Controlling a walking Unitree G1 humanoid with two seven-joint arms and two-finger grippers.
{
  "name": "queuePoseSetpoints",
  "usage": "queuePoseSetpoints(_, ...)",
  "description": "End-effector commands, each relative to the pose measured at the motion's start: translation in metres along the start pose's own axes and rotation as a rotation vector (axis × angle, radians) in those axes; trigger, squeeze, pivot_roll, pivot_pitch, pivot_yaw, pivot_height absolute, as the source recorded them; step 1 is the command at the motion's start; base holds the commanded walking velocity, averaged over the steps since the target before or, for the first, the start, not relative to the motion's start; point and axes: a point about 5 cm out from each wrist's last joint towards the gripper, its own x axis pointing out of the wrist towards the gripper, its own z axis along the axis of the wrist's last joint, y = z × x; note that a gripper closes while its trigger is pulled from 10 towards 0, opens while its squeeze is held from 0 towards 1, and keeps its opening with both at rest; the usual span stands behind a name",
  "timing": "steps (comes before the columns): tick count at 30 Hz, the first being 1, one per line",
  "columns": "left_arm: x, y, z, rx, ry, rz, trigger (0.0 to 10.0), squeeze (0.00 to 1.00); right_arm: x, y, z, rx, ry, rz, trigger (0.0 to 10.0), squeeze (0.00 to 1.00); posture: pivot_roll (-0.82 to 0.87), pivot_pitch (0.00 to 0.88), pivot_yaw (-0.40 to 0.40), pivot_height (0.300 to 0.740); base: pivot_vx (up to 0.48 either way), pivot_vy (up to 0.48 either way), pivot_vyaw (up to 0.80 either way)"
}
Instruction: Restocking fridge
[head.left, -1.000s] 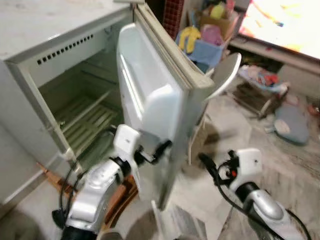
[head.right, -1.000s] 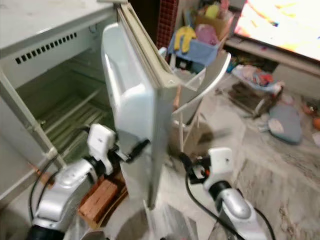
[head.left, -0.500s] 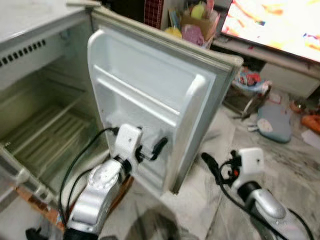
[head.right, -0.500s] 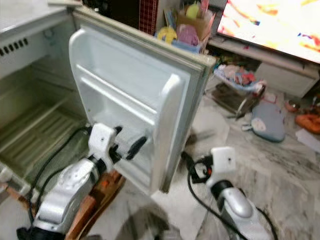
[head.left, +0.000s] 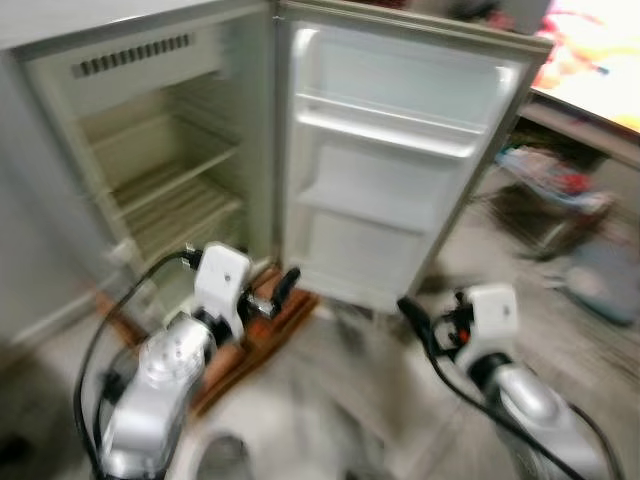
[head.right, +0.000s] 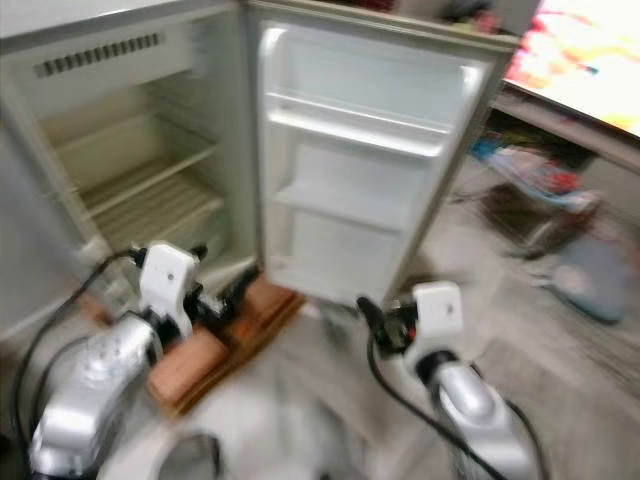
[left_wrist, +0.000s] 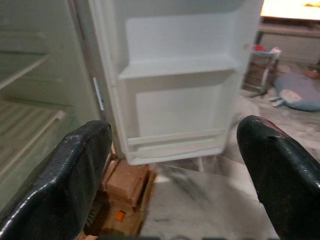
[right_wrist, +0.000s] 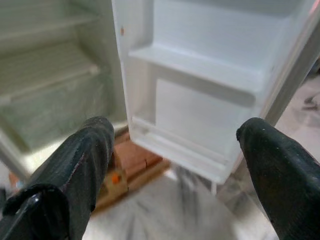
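The small fridge (head.left: 150, 190) stands open, its wire shelves bare. Its door (head.left: 400, 170) is swung wide, with the white inner shelves (left_wrist: 175, 67) facing me and holding nothing. My left gripper (head.left: 245, 272) is open and hovers low in front of the hinge side, holding nothing; the left wrist view has the fingers (left_wrist: 75, 165) wide apart. My right gripper (head.left: 440, 305) is open too, low in front of the door's bottom edge, with its fingers (right_wrist: 85, 155) spread and nothing between them. The head views are blurred.
Reddish wooden blocks (head.left: 265, 320) lie under the fridge's front. A bright screen (head.left: 600, 70) is at the back right, above floor clutter (head.left: 555, 180) and a blue cushion (head.left: 605, 280). Pale marble floor (head.left: 360, 400) lies in front.
The whole view has shifted and blurred. The door, seen edge-on one second ago, now stands wide open facing me. My left gripper, close to its inner face before, is now clear of it.
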Motion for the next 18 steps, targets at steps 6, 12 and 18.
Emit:
queuePoseSetpoints(6,0.001,-0.001,0.004,0.024,-0.019,-0.039,10.0,0.00,0.014,0.007,0.009,0.012,-0.051,-0.019,10.0,0.00,0.11,0.042,-0.084,0.740,0.434,0.000,0.00)
queuePoseSetpoints(12,0.001,0.001,0.000,0.003,-0.014,-0.028,10.0,0.00,0.026,0.008,0.013,0.030,-0.080,-0.061,10.0,0.00,0.10,0.022,-0.085,0.740,0.437,0.000,-0.13)
queuePoseSetpoints(18,0.002,0.003,-0.005,0.027,-0.029,0.037,10.0,0.00,0.031,-0.001,0.014,0.054,-0.111,-0.135,10.0,0.00,0.09,0.000,-0.080,0.740,0.431,-0.041,-0.80)
